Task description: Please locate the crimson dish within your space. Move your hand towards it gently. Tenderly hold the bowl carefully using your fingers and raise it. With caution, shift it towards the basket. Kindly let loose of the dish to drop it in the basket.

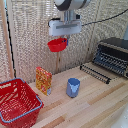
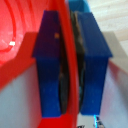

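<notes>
We judge the carry step to be in hand: the end effector (image 1: 62, 38) hangs high above the tabletop (image 1: 95, 102) with the crimson dish (image 1: 57, 45) pinched by its rim, so the lift looks done and the release is not yet made. The dish hangs directly under the end effector, tilted, well clear of everything below.

The red wire-mesh basket (image 1: 17, 102) sits far below the end effector and off toward the exterior view's left, near the tabletop's edge. Nearly straight beneath the end effector stand an orange carton (image 1: 43, 80) and a blue cup (image 1: 73, 87); a toaster oven (image 1: 113, 55) lies below and toward the exterior view's right.

The next move, as we read it, calls for a slow sideways travel toward the basket, holding height until past the carton, then lowering over the open mesh before the fingers part. A rim pinch on a tilted bowl may slip if the motion is jerky.

The exterior view gives us the whole layout and the height. The wrist view gives only the grip: two dark blue fingers (image 2: 49, 70) closed narrowly on the thin red wall of the dish (image 2: 68, 60), one on each face. The basket is not visible there.
</notes>
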